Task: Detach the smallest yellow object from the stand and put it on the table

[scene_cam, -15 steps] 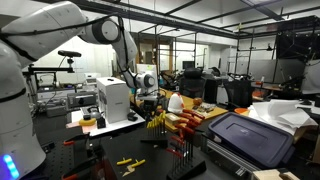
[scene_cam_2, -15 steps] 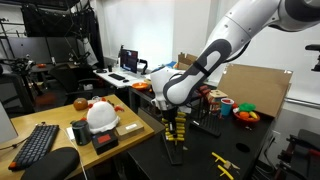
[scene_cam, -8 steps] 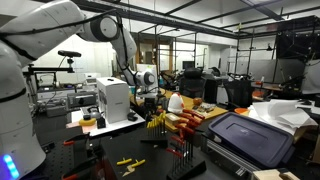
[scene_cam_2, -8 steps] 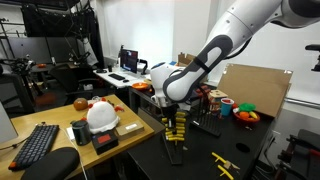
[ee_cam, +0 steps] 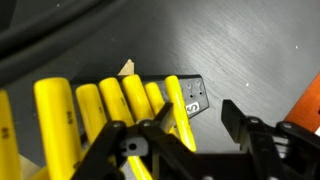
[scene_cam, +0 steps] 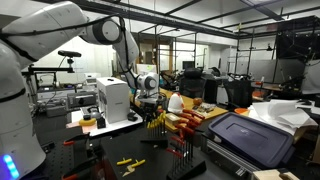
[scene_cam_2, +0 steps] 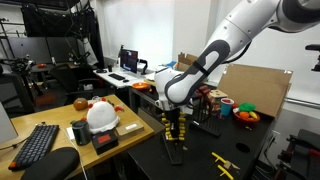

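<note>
Several yellow-handled tools [ee_cam: 95,115] stand side by side in a dark stand [ee_cam: 196,96] with a small label plate. The thinnest yellow handle [ee_cam: 178,108] is the rightmost one. My gripper [ee_cam: 200,120] hangs right over it, open. That handle lies against the left finger [ee_cam: 160,125], and a clear gap separates it from the right finger [ee_cam: 236,118]. In both exterior views the gripper [scene_cam: 150,107] [scene_cam_2: 170,113] sits low over the stand [scene_cam: 156,122] [scene_cam_2: 172,136] on the dark table.
Loose yellow tools [scene_cam: 128,162] [scene_cam_2: 223,166] lie on the dark table near the stand. A rack of red-handled tools [scene_cam: 186,122] stands close by. A white box [scene_cam: 114,100], a keyboard [scene_cam_2: 38,143] and a white helmet [scene_cam_2: 102,115] crowd the benches around.
The arm stays over the stand; the exterior views show no clear movement.
</note>
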